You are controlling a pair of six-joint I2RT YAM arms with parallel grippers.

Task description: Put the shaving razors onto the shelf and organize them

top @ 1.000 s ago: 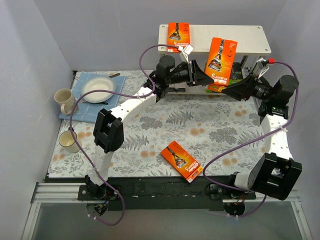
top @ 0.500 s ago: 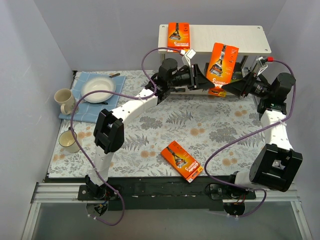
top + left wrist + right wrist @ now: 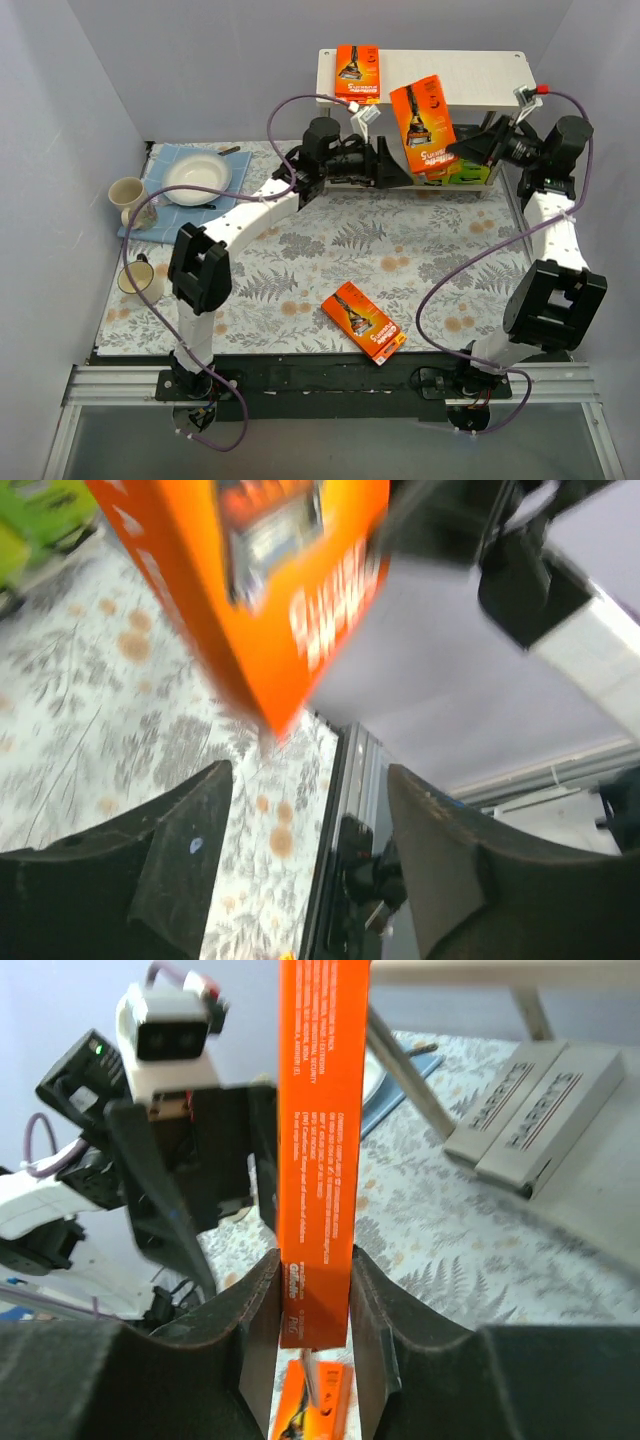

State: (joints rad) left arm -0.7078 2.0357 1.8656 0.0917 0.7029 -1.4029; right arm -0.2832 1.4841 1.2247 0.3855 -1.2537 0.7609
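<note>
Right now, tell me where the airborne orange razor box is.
Top view, right of centre: the orange razor box hangs in front of the shelf, pinched by the right gripper, with the open left gripper just to its left.

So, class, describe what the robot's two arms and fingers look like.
Both the left arm and right arm have white links joined by blocky black joint housings. A purple cable loops loosely along each. The fingers are matte black, broad and wedge-shaped.

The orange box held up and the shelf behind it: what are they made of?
The orange box looks like printed cardboard, slightly glossy, with sharp folded edges and fine print along its side. The shelf is a pale, matte board, apparently wood.
</note>
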